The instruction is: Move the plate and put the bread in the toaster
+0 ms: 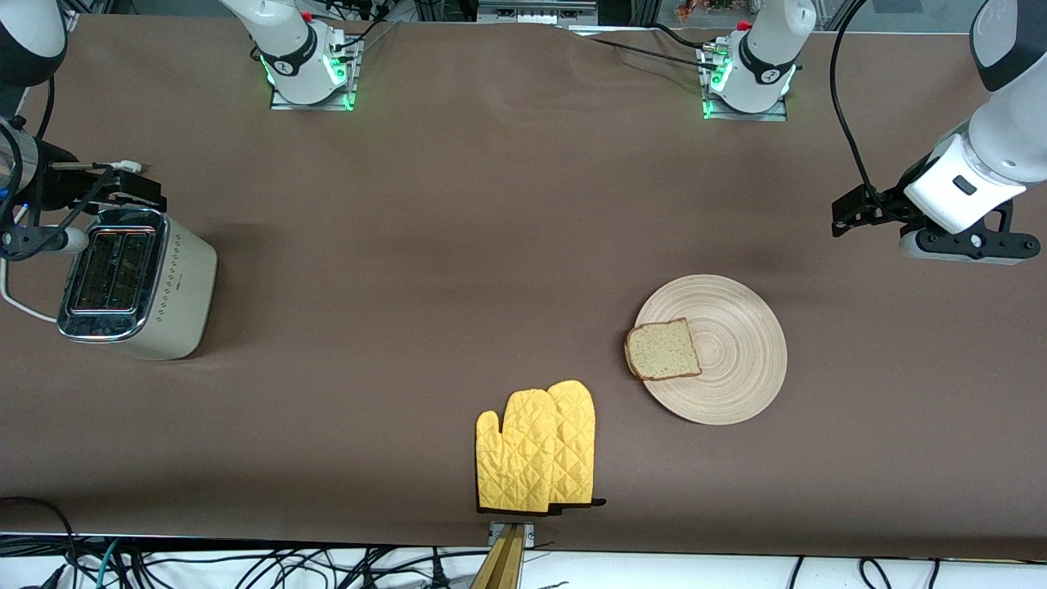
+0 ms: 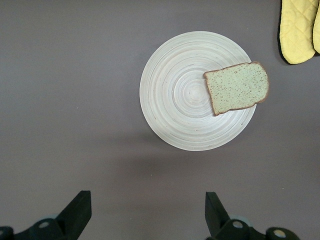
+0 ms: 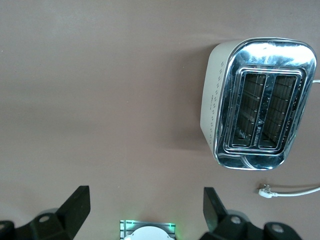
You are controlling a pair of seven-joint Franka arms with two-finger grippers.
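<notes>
- Your left gripper (image 2: 145,212) hangs spread and empty over bare tabletop (image 1: 491,245) near the plate (image 1: 736,360), ready to descend.
- Your right gripper (image 3: 145,210), also spread, waits beside the toaster (image 1: 135,286).
- The bread (image 1: 662,350) lies on the plate's rim, overhanging toward the toaster.

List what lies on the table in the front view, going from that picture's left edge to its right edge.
toaster → oven mitts → bread → plate. The bread lies on the plate's rim toward the mitts, so it comes first.
</notes>
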